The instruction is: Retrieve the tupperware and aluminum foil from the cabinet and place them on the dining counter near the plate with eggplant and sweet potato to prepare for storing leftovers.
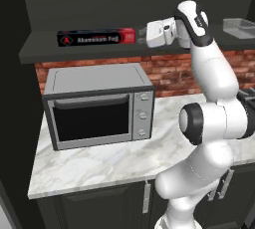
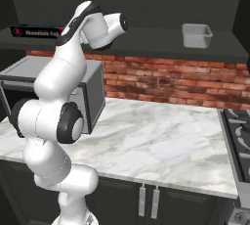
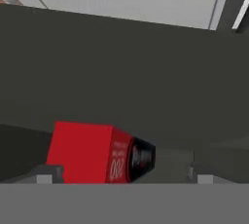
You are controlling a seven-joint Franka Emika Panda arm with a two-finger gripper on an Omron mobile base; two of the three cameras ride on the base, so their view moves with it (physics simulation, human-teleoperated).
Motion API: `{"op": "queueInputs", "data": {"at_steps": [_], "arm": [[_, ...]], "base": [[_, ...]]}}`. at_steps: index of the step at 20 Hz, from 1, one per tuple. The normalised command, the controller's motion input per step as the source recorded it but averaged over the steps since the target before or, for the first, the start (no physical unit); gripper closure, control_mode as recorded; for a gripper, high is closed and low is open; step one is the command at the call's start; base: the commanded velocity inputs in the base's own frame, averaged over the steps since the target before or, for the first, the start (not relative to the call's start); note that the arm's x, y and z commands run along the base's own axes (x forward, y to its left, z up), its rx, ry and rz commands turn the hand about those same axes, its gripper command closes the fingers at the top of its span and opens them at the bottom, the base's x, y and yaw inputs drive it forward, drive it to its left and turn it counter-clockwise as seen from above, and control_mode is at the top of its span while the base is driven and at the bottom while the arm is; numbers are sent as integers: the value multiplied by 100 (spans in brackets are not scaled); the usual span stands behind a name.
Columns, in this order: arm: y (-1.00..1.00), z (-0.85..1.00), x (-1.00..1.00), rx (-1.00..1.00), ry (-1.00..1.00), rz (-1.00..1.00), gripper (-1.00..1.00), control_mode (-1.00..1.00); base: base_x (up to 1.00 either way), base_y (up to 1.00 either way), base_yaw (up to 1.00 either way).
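Tupperware (image 2: 197,35) and aluminum foil (image 1: 96,38) on cabinet shelf (image 1: 124,49)

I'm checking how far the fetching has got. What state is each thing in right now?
aluminum foil: lying flat on the cabinet shelf, red end toward the gripper, not held.
tupperware: upright on the same shelf, untouched.
gripper: open, level with the foil's red end, close to it.
toaster oven: door shut, on the marble worktop.
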Motion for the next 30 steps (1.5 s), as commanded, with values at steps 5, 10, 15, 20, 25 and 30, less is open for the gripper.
{"op": "queueInputs", "data": {"at_steps": [5, 10, 15, 20, 25, 30], "arm": [[9, 0, 44, 2, 0, 16, -100, -100], [21, 0, 43, 0, 0, 13, -100, -100], [22, 0, 28, 0, -1, 4, -100, -100], [46, 0, 0, -3, -1, 0, -100, -100], [49, -36, 0, -4, -7, 0, 100, -100], [6, -63, 0, 0, -9, 0, 100, -100]], "base": [[0, 0, 0], [0, 0, 0], [0, 0, 0], [0, 0, 0], [0, 0, 0], [0, 0, 0]]}}
